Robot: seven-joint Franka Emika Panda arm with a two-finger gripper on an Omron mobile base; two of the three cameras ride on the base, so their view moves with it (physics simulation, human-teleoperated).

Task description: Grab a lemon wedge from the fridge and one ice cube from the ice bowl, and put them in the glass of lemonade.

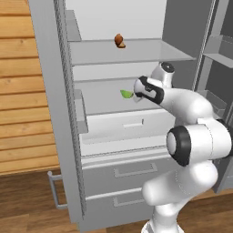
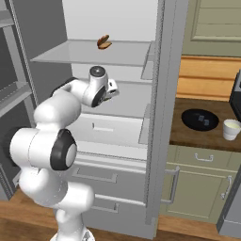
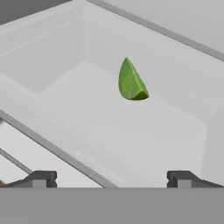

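The fridge (image 1: 61, 113) stands open, with pale shelves inside. On its middle shelf lies the lemon wedge (image 1: 126, 94), small and green. My gripper (image 1: 137, 94) reaches into that shelf just right of the wedge. In the hand view the lemon wedge (image 3: 131, 82) sits ahead of my gripper (image 3: 111, 178), whose fingertips (image 3: 40, 178) stand wide apart with nothing between them. The black ice bowl (image 2: 200, 119) rests on the wooden counter right of the fridge (image 2: 164, 94), with dark grey ice cubes (image 2: 203, 119) in it. The glass of lemonade (image 2: 231, 129) stands beside the bowl, to its right.
An orange-brown lump (image 1: 120, 41) lies on the shelf above. Two grey drawers (image 1: 132, 170) sit below the shelves. The open fridge door (image 1: 50, 91) flanks the left, a wooden wall (image 1: 20, 91) beyond it. A dark appliance (image 2: 236, 96) stands behind the glass.
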